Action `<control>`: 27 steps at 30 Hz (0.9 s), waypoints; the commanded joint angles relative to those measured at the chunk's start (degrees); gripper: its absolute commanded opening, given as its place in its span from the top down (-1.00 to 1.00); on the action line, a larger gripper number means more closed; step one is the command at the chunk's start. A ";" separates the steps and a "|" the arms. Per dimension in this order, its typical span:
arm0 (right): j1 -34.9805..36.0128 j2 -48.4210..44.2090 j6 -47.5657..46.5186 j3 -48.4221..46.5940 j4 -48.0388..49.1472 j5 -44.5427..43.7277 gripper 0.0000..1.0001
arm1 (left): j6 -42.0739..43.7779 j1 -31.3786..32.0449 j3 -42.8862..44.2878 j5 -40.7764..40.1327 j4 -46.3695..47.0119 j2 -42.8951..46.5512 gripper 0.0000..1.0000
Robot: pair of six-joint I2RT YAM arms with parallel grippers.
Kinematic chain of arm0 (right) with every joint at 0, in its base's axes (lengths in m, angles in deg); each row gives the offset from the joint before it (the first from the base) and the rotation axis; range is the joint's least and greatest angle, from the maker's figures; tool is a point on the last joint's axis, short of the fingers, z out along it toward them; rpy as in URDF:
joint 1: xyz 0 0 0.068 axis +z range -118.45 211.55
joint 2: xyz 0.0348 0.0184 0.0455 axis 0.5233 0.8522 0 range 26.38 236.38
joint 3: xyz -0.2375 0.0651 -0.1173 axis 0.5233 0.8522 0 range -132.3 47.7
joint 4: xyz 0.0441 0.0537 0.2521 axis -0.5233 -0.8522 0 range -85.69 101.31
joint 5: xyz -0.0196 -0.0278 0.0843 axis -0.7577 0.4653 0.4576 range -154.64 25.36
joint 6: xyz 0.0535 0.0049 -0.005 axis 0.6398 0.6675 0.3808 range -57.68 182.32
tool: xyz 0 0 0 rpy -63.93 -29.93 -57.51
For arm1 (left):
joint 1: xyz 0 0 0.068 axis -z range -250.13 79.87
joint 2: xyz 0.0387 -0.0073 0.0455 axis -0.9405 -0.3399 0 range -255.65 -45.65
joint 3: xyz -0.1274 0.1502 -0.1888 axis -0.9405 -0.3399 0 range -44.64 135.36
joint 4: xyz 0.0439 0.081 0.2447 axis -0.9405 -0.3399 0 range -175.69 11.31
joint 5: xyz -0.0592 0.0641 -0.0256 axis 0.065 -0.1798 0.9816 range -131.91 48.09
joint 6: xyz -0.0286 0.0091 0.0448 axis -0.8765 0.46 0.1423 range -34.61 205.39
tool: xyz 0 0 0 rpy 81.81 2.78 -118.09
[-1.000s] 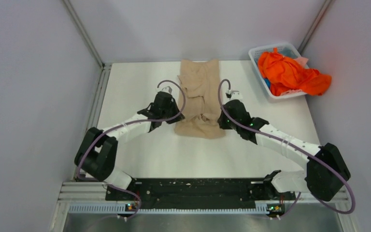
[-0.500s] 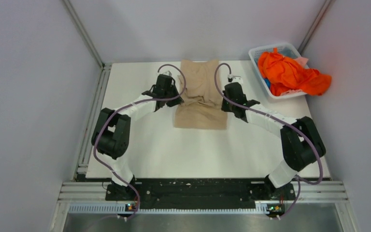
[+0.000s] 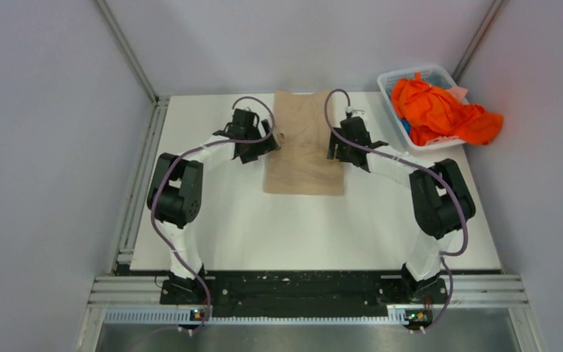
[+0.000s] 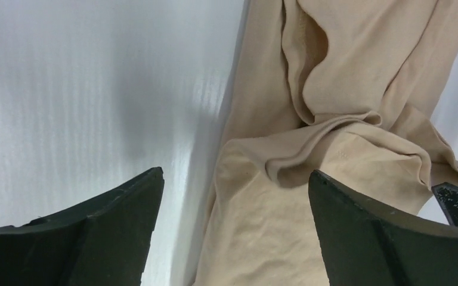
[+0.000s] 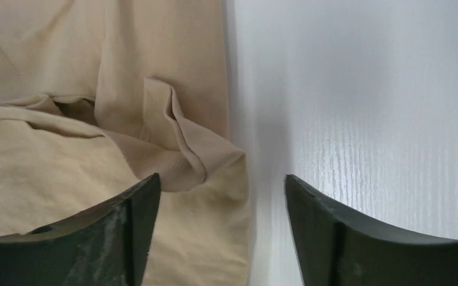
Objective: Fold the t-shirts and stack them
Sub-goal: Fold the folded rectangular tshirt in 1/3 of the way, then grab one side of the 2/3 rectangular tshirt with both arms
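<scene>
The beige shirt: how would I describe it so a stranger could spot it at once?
Start at the white table and look to the middle of its far edge. There lies the beige shirt, folded into a long rectangle. Unlike the bright orange shirts heaped in the white basket at the far right corner, it is pale tan and lies spread on the tabletop.

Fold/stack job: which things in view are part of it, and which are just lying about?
Part of the job:
- beige t-shirt, partly folded
- orange t-shirts, heaped in the basket
- left gripper and right gripper, both open, one at each side of the beige t-shirt

Just there:
- white basket, only holding the orange heap and some blue cloth
- table
</scene>
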 commanded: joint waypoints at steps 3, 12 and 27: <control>-0.54 -8.38 1.46 2.97 1.05 2.54 -0.85 | 0.67 -0.58 -5.59 -1.92 0.79 11.26 -0.98; -0.56 -21.65 6.66 21.67 4.88 12.23 -0.90 | -1.55 0.88 -27.31 3.55 7.67 23.83 -0.98; -0.34 -17.59 10.61 29.91 12.14 22.13 -0.19 | -3.32 4.03 -27.52 3.79 7.96 14.67 -0.30</control>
